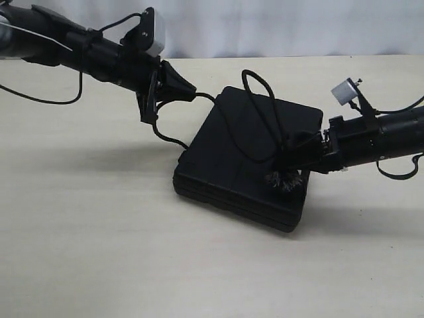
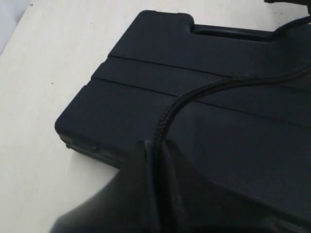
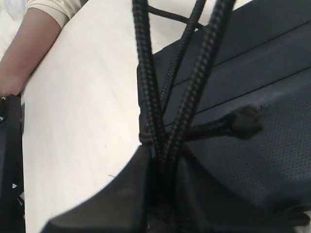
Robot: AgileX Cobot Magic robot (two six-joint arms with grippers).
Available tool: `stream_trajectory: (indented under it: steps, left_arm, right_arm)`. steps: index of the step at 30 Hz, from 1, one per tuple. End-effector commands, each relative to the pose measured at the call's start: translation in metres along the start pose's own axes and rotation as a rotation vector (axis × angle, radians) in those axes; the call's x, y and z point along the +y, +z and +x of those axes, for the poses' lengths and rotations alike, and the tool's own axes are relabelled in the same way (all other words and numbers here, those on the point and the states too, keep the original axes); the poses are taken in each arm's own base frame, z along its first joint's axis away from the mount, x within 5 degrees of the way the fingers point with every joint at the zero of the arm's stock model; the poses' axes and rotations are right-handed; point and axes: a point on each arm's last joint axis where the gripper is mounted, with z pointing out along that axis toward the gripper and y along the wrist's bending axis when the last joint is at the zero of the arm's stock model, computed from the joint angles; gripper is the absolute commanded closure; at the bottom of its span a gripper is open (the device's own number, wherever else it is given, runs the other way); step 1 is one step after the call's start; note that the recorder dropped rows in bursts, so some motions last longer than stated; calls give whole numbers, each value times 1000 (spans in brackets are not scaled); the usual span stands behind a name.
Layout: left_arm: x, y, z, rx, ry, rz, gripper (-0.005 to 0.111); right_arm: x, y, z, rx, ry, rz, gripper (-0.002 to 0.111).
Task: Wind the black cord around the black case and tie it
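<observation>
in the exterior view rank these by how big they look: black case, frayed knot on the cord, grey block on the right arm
1. black case, by far the largest
2. black cord's frayed knot and grey block on the right arm: these look too alike to rank; the knot is wider, the block taller

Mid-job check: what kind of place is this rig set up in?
Probably a lab or test bench rather than a home: a bare pale table, a plain white backdrop behind it, and a person's arm at the table's edge in the right wrist view.
</observation>
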Motion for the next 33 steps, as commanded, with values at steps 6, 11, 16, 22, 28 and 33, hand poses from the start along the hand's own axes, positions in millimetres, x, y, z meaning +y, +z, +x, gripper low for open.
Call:
stream_trajectory:
  steps: [6, 11, 16, 22, 28, 33]
  left_arm:
    - [22, -19, 19, 53, -44, -180, 107]
    - [35, -40, 28, -9, -125, -255, 107]
    - [37, -56, 36, -87, -164, -226, 107]
    - [34, -67, 38, -158, -168, -160, 107]
    - [32, -64, 41, -175, -174, -124, 107]
    - [32, -55, 48, -187, -206, -122, 107]
  right_arm:
    - [-10, -14, 3, -21, 28, 44, 104]
    - [-15, -30, 6, -59, 57, 51, 104]
    - [-16, -35, 4, -57, 38, 31, 104]
    - [-28, -32, 4, -54, 52, 27, 104]
    - [-30, -31, 4, -62, 48, 26, 104]
    - [-29, -28, 6, -38, 50, 15, 104]
